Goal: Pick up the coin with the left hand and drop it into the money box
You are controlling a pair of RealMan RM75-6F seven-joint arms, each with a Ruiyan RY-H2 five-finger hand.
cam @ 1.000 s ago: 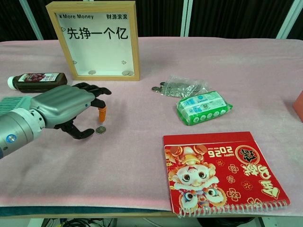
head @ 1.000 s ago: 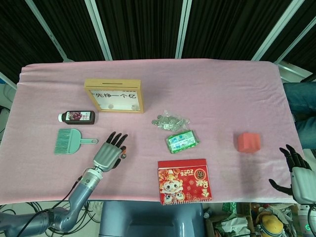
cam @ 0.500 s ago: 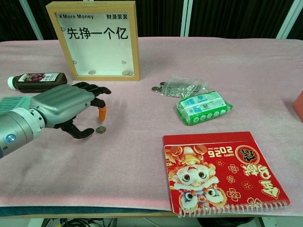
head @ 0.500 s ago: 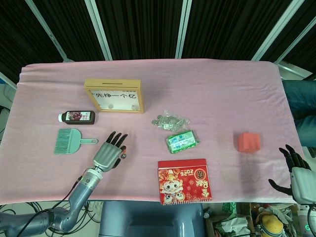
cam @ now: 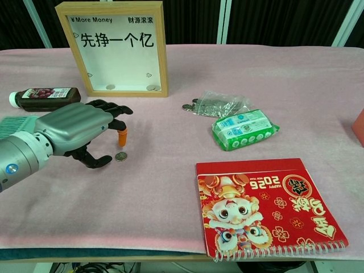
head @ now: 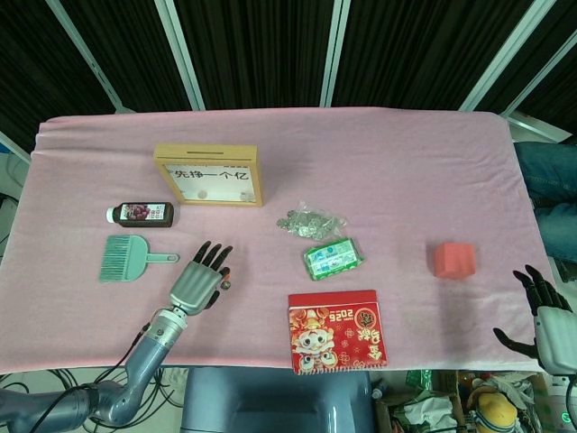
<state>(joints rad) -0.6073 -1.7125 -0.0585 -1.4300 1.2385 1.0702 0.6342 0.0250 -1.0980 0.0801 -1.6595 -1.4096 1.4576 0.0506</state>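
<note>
Left hand (cam: 79,132) parked palm-down on the pink tablecloth (head: 388,171), fingers spread and a bit curled, gripping nothing. Orange-tipped finger (cam: 121,136) pointing down just above the cloth. Coin (cam: 120,156) lying flat on the cloth right by that fingertip, in the gap between it and the thumb; touching or not, can't tell from here. In the head view, just a tiny speck (head: 225,286) beside the hand (head: 198,281).

Money box (cam: 115,48) standing upright well behind the hand, wooden frame, white front with "More Money" and big Chinese characters, a couple of coins visible at the bottom inside. From above, slot along the top edge (head: 206,155).

Dark juice bottle (cam: 44,96) lying on its side left of the box, white cap pointing left. Teal hand brush (head: 131,256) just left of the hand, handle toward it.

Middle of the table: clear plastic bag of coins (cam: 219,104) with a loose one or two at its left edge, and a green tissue pack (cam: 245,129) just in front of it. Red 2026 desk calendar (cam: 264,206) lying flat near the front edge, spiral binding toward the camera. Red block (head: 453,260) off to the right, well apart from everything.

Right hand (head: 546,316) way over at the table's right edge, fingers spread apart, nothing in it.
</note>
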